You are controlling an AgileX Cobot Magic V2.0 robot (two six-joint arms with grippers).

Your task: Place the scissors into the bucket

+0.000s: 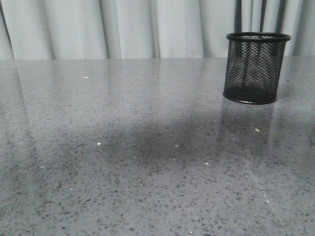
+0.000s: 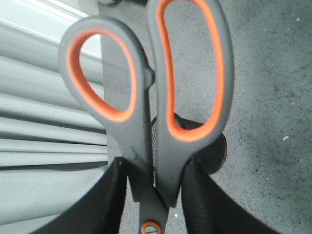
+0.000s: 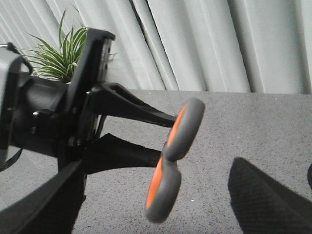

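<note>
The scissors (image 2: 146, 122), dark grey handles lined orange, are clamped near the pivot between my left gripper's (image 2: 155, 168) black fingers, with the handle loops sticking out beyond the fingertips. The blades are hidden. The right wrist view shows the handles (image 3: 173, 156) edge-on in the air above the table, held by the left gripper (image 3: 165, 141). The black mesh bucket (image 1: 256, 68) stands upright at the table's far right. It shows partly behind the scissors in the left wrist view (image 2: 218, 151). My right gripper (image 3: 157, 165) is open and empty, fingers wide apart. Neither gripper shows in the front view.
The grey speckled table (image 1: 123, 147) runs back to pale curtains (image 1: 123, 27). A green potted plant (image 3: 61, 58) stands behind the left arm in the right wrist view. Small white specks (image 1: 257, 130) lie on the table in front of the bucket.
</note>
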